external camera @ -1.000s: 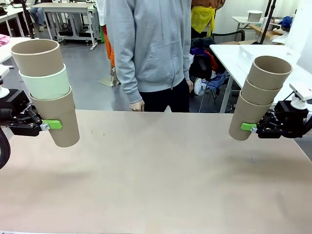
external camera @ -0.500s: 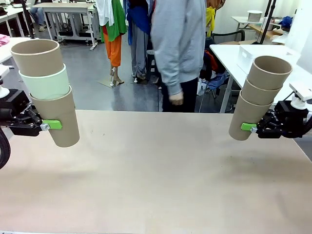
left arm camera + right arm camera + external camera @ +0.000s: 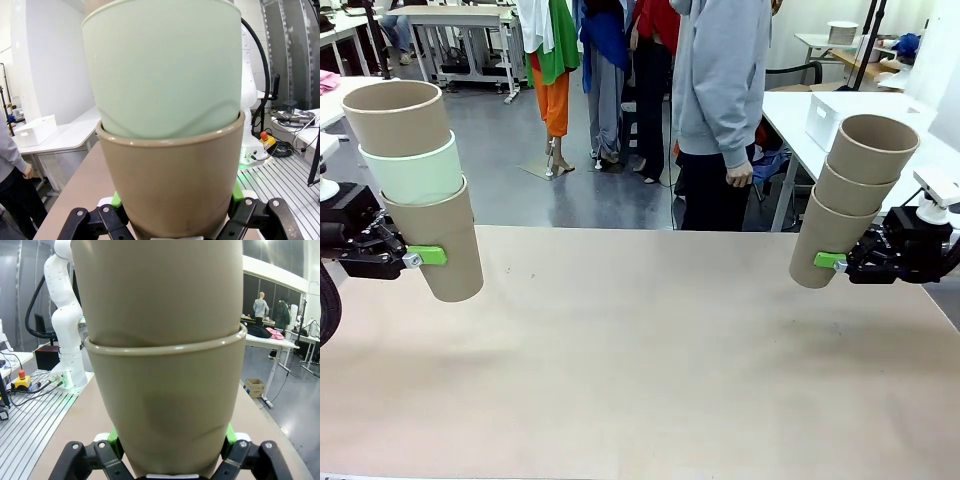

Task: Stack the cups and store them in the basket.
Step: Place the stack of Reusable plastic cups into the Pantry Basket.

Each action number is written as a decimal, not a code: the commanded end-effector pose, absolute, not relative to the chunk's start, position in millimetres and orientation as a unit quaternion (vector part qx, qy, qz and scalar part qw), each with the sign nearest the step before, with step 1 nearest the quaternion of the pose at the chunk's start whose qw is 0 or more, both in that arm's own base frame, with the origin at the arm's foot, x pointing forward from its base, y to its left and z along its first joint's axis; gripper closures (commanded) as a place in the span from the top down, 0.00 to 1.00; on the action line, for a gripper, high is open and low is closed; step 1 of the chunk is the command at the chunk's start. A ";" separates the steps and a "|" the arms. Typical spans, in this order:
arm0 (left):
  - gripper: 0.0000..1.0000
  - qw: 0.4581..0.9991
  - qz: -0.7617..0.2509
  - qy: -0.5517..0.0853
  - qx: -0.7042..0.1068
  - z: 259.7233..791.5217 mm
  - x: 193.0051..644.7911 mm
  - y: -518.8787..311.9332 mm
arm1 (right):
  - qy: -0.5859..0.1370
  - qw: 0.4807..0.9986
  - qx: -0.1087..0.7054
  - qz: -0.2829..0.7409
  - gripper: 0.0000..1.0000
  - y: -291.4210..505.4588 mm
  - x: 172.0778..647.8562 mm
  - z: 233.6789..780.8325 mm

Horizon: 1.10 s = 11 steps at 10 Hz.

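My left gripper is shut on the bottom brown cup of a stack of three held above the table's left side. A mint green cup sits in it and a brown cup tops it. The left wrist view shows the green cup nested in the brown one between my green pads. My right gripper is shut on the lowest cup of a tilted stack of three brown cups over the right side. In the right wrist view the gripped cup fills the middle. The basket is on the white table at the back right.
The tan table stretches between both arms. A person in a grey hoodie stands beyond the far edge, right of centre. A white table with a white basket lies at the back right.
The person has walked from the middle of the far edge toward the right. Both arms and their cup stacks have stayed still.
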<state>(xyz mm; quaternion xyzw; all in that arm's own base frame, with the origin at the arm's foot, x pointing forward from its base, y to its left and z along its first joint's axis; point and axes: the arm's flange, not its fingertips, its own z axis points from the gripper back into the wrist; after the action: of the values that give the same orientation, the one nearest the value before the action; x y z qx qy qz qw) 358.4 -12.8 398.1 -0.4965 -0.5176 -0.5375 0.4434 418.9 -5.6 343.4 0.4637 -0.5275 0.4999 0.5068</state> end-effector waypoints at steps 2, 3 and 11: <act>0.86 0.444 -0.535 -0.516 -0.500 402.8 356.8 -13.4 | -0.530 0.504 0.462 0.502 0.84 -5.0 418.7 347.3; 0.86 0.444 -0.535 -0.516 -0.500 402.8 356.8 -13.4 | -0.530 0.504 0.462 0.502 0.84 -5.0 418.7 347.3; 0.86 0.444 -0.535 -0.516 -0.500 402.8 356.8 -13.4 | -0.530 0.504 0.462 0.502 0.84 -5.0 418.7 347.3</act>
<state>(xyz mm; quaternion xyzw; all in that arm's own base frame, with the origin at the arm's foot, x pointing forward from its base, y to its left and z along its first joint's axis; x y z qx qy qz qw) 358.4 -12.8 398.1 -0.4965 -0.5176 -0.5375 0.4435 418.9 -5.6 343.4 0.4637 -0.5275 0.4999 0.5068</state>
